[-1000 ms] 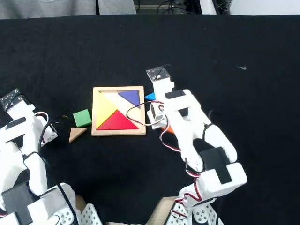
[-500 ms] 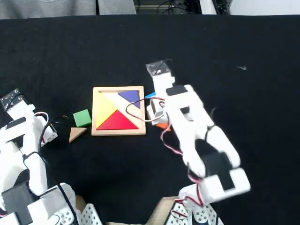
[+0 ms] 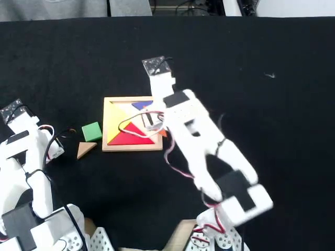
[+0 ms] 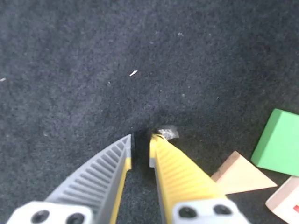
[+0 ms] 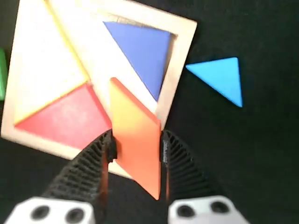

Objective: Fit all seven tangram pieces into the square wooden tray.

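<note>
The orange parallelogram (image 5: 134, 122) sits clamped between the two black ribbed fingers of the right end effector (image 5: 135, 139), held by its long edges and tilted, with its far corner over the bare wood between the red and dark blue triangles and its near end past the tray (image 5: 180, 60) rim. In the high view it shows as an orange sliver at about 4 o'clock from the tray's centre, under the white arm. The square tray is pale wood with a raised rim and holds three flat pieces. These are a large yellow triangle (image 3: 116, 121) at 9 o'clock, the red triangle at 6 o'clock, and a smaller dark blue triangle (image 5: 140, 51) at 1 o'clock, with bare wood between them. A light blue triangle (image 5: 219, 77) lies on the black, felt-like table (image 3: 261, 104) just outside the rim, near the dark blue one. A green square (image 3: 91, 131) lies just beside the tray at 9 o'clock, and a plain wooden triangle (image 3: 85, 149) lies near it at 8 o'clock. The left end effector (image 4: 140, 140) rests on bare table farther toward 9 o'clock, its grey and yellow fingers closed together on nothing.
</note>
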Motion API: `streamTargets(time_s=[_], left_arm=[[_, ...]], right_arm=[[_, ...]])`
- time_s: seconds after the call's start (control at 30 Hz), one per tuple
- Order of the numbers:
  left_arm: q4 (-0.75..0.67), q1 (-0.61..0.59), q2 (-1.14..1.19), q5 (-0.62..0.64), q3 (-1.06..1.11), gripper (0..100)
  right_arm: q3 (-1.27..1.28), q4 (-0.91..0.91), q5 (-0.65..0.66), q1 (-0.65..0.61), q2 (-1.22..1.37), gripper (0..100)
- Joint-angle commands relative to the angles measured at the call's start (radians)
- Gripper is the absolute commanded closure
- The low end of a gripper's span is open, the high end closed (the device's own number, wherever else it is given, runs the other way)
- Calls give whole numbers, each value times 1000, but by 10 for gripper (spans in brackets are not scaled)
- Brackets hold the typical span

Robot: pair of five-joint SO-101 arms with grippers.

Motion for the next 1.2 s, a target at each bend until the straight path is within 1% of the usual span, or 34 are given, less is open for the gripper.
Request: streamTargets(time_s=[0.0, 0.1, 0.2, 0.43, 0.6, 0.63, 0.77, 0.83, 1.13, 1.17], left_arm=[[-12, 15, -35, -3, -5, 921], [-12, 15, -35, -3, -5, 921], [-12, 15, -35, -5, -5, 921], [-12, 15, -35, -5, -5, 921], [-12, 15, -35, -5, -5, 921], [-12, 15, -35, -5, -5, 921], [-12, 15, -35, -5, -5, 921], [-12, 15, -35, -5, -5, 921], [-12, 15, -35, -5, -5, 920], [-12, 15, -35, -5, -5, 920]], right_arm=[[-140, 38, -147, -46, 105, 978], [-183, 87, -221, -78, 148, 977], [-196, 86, -255, -77, 176, 977], [-196, 38, -261, -18, 223, 979], [-196, 35, -255, -21, 225, 971], [-196, 35, -255, -21, 225, 955], [-197, 35, -255, -21, 222, 828], [-197, 37, -252, -25, 217, 786], [-318, 146, -199, -17, 216, 780], [-341, 163, -170, -9, 216, 789]])
